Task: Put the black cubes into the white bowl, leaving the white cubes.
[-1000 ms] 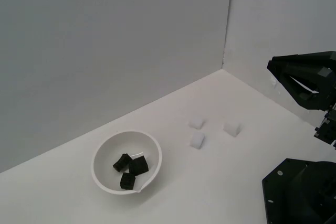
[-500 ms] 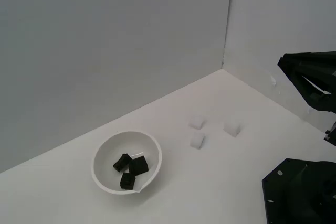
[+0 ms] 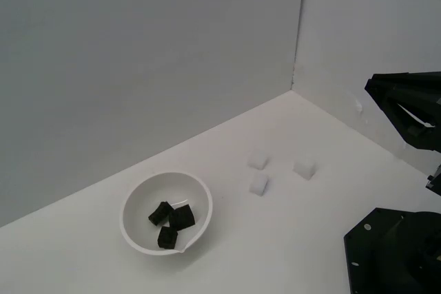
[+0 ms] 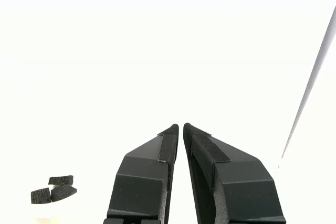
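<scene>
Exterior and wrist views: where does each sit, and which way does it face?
Exterior view: raised, off the arm, looking down at the white bowl, white cubes; arm at its right edge.
Wrist view: on the wrist, looking along the shut gripper; fingers fill the foreground.
Shared: the black cubes.

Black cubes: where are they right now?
All three black cubes lie inside the white bowl, at the lower left of the exterior view, well apart from the white cubes to its right.

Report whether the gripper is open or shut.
Shut and empty: in the wrist view the gripper has its fingertips nearly meeting, with nothing between them.
</scene>
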You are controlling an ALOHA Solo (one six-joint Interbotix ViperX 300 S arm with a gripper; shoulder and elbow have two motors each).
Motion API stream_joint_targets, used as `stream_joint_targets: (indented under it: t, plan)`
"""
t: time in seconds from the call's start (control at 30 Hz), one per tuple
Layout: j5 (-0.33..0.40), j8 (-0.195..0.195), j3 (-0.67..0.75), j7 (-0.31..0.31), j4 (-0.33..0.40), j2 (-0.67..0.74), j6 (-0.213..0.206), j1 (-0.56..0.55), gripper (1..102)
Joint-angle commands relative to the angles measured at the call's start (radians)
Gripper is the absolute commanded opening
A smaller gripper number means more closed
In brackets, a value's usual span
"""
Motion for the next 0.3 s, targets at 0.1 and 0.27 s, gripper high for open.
stream_joint_targets:
  t: [0.1,0.27]
  plan:
    - [-0.003,0.005,0.018,0.003,0.000,0.018,-0.003,0.002,3]
    - [-0.003,0.003,0.018,0.003,0.000,0.018,-0.003,0.002,3]
